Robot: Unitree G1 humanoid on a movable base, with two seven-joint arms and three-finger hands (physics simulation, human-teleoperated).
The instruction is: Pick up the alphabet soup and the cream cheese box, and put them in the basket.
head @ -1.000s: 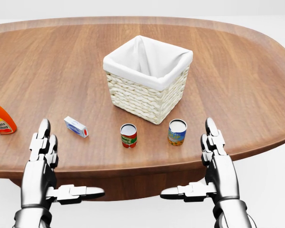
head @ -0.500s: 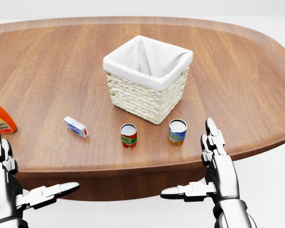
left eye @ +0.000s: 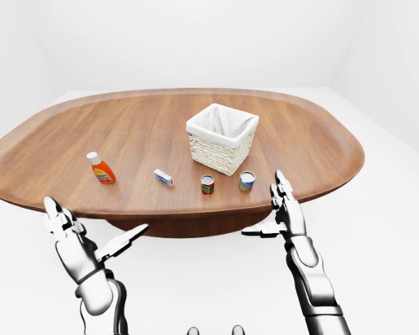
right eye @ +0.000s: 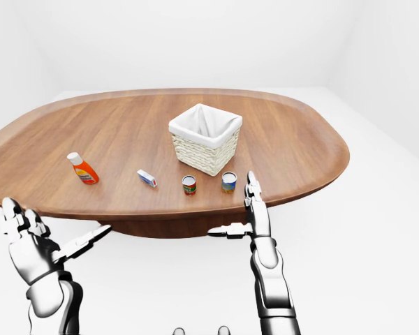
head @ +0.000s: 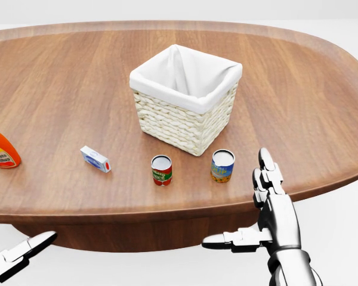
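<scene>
The cream cheese box (head: 95,159), small, white and blue with a red end, lies flat on the wooden table (head: 71,77), left of two upright cans. One can is red and green (head: 161,170), the other blue and yellow (head: 222,165); their labels are too small to tell which holds the alphabet soup. Behind them stands the woven basket (head: 182,128) with a white liner, nothing showing inside. My right hand (head: 238,202) hovers open at the table's near edge, just right of the blue can. My left hand (left eye: 98,218) hangs open below the table edge, left of the box.
An orange bottle with a white cap (head: 1,149) stands at the left of the table. The table edge curves round close to both hands. White floor and walls surround the table.
My left hand has swung down and to the left, nearly leaving the head view; only its thumb shows there now. The right hand and the objects have not moved.
</scene>
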